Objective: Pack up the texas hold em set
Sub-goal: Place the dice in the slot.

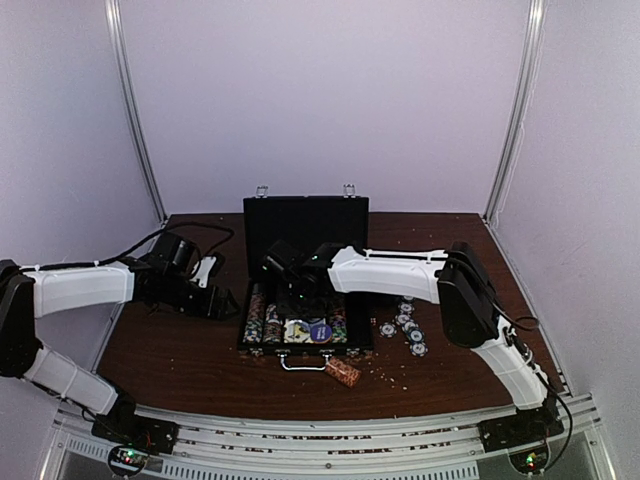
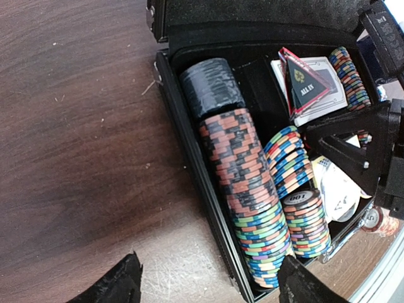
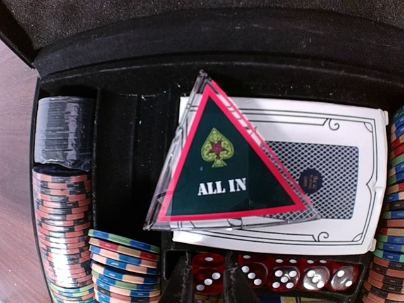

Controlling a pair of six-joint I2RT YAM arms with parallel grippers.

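The black briefcase (image 1: 305, 215) lies open mid-table with its lid upright. Its tray holds rows of striped poker chips (image 2: 252, 189), a card deck (image 3: 315, 183), a triangular "ALL IN" marker (image 3: 221, 164) and a row of red dice (image 3: 303, 274). My right gripper (image 3: 207, 283) reaches down into the tray, shut on the leftmost red die (image 3: 207, 271) in the dice slot. My left gripper (image 2: 208, 290) hangs open at the case's left wall (image 2: 208, 189), one fingertip over the table and the other over the chip rows, holding nothing.
Several loose chips (image 1: 405, 325) lie on the table right of the case. A roll of orange-red poker chips sits by the silver handle (image 1: 300, 362), with crumbs scattered around. White walls enclose the brown table (image 1: 170, 350).
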